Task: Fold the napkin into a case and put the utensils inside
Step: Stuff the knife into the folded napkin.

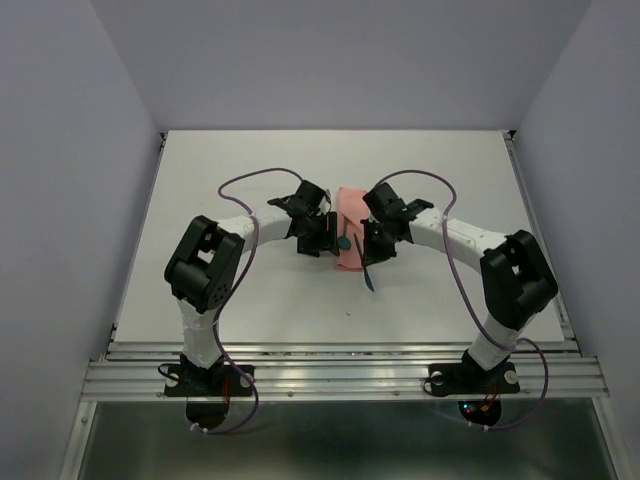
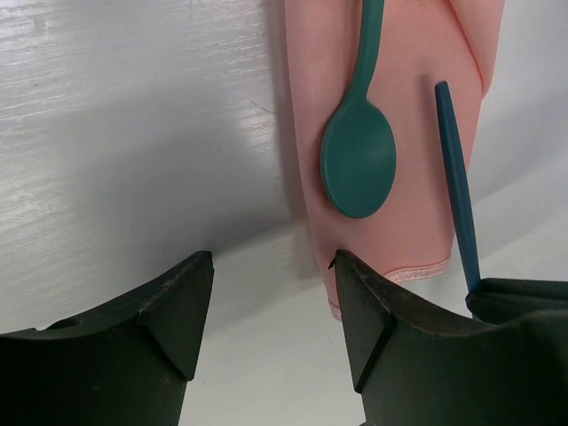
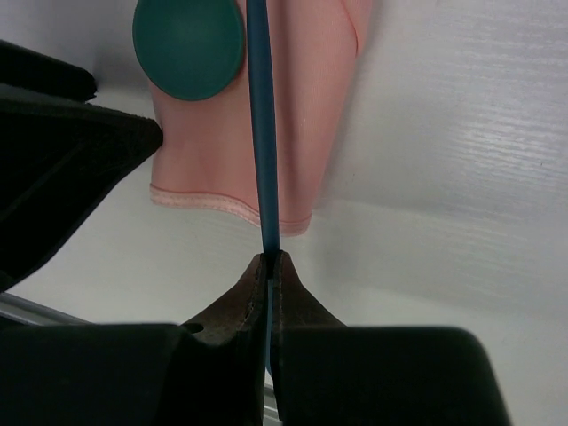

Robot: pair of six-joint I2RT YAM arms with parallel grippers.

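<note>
Top external view puts the narrow salmon-pink folded cloth case (image 1: 352, 215) at the middle of the white surface (image 1: 200, 200), its length running from 12 to 6 o'clock. On the case lies a dark-teal plastic spoon (image 2: 358, 169), bowl towards the 6 o'clock hem. Its handle runs off the left wrist view, so you cannot tell whether it is tucked under a fold. Held above the case's 3 o'clock side is a thin dark-teal plastic stick-like utensil (image 3: 261, 133), crossing the hem and reaching out past it at 6 o'clock.

Your right end effector (image 3: 270, 266) is clamped together on the middle of that thin utensil. Your left end effector (image 2: 266, 266) stands at the case's 9 o'clock side with its fingers wide apart, holding nothing. One finger (image 2: 355, 293) is just beside the hem corner; whether it touches the cloth is unclear.

Judging from this, the thin utensil is being fed in. Watch the pinch: it sits near the middle of a slim utensil, so the piece could swivel or slip if its far end catches a layer. Pushing could also drag the light cloth, opening the folds or nudging the spoon off. The two end effectors sit close together over the case, so a careless move on either side risks a knock.
</note>
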